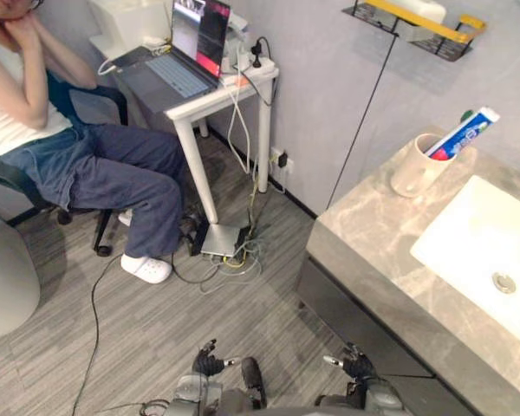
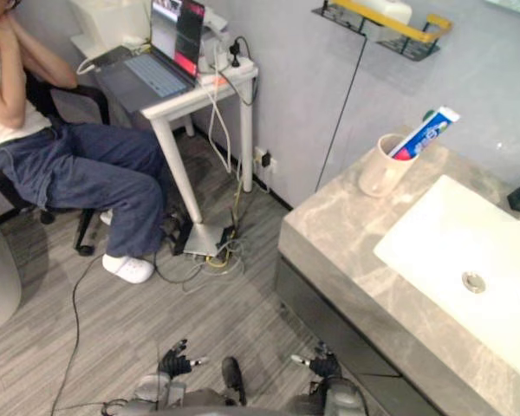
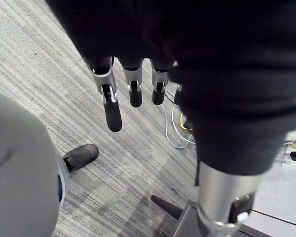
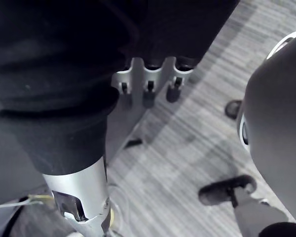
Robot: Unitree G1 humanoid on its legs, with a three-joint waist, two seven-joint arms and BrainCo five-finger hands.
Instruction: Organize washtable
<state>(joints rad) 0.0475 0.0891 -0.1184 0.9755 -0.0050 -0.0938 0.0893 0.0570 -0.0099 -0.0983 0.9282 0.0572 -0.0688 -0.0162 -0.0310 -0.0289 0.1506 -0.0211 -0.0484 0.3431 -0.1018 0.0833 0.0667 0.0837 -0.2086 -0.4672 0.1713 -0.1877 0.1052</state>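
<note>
**Standing off the bench, both hands hanging empty**

Looking down on a grey marble bench (image 1: 373,243) lying ahead and to the right, with a white sink (image 1: 468,230) set into it. Sharing the room with a seated person (image 1: 78,160) at a white desk (image 1: 221,94) bearing an open laptop (image 1: 191,52), well apart on the left and playing no part in the work. Noting a wall shelf (image 1: 416,24) above the bench's far end.

Finding the task's things at the far corner of the bench: a beige cup (image 1: 413,172) standing upright near the sink's far corner, holding a toothpaste tube (image 1: 464,132) leaning out over its rim, long axis tilting up and away to the right.

Letting the left hand (image 1: 210,357) and the right hand (image 1: 355,362) hang low over the floor (image 1: 139,329), fingers (image 3: 133,91) straight and relaxed, gripping nothing.

Judging the right hand the nearer of the two: hanging close by the bench's front face and below its top, with the cup up, ahead and to the right of it. Needing to lift and reach far forward across the bench before touching anything. Judging the tidying as already done.
</note>
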